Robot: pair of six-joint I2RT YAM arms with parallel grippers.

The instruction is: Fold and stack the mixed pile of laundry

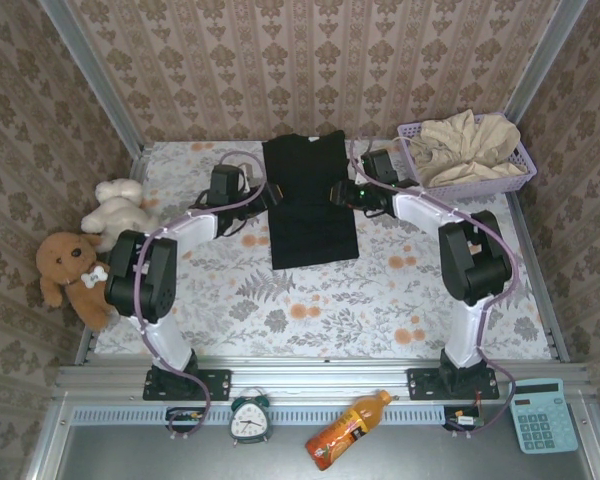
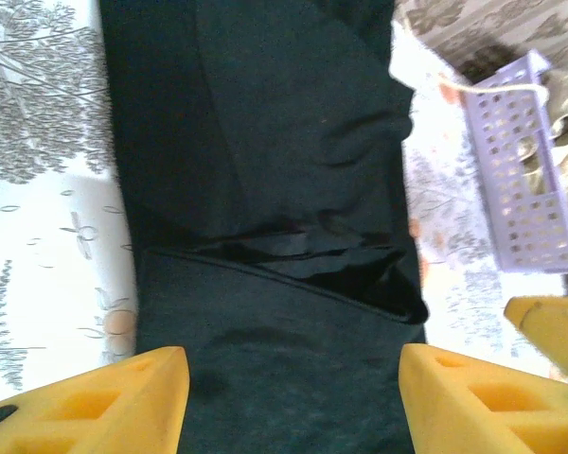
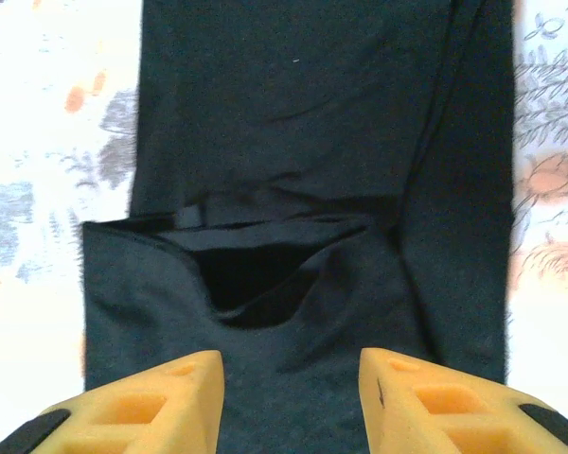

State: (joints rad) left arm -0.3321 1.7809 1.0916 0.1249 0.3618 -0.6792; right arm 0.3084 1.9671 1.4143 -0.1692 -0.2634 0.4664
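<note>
The black T-shirt [image 1: 308, 205] lies folded into a long strip at the middle back of the flowered table, with a sleeve flap turned over it [image 2: 265, 142] [image 3: 312, 123]. My left gripper [image 1: 260, 190] hovers at its left edge and its yellow fingers stand open over the cloth [image 2: 293, 402]. From the other side my right gripper [image 1: 342, 192] reaches the right edge, also open, with only flat fabric under the gap [image 3: 292, 402]. The beige-cream garment [image 1: 465, 145] is bunched in the lavender basket [image 1: 520, 160] at the back right.
A white plush [image 1: 118, 208] and a brown plush [image 1: 70, 270] sit at the left edge. The basket's mesh wall [image 2: 525, 170] is close to the shirt's right side. An alarm clock [image 1: 250, 417], an orange bottle [image 1: 345, 430] and a calculator [image 1: 542, 415] lie on the near shelf.
</note>
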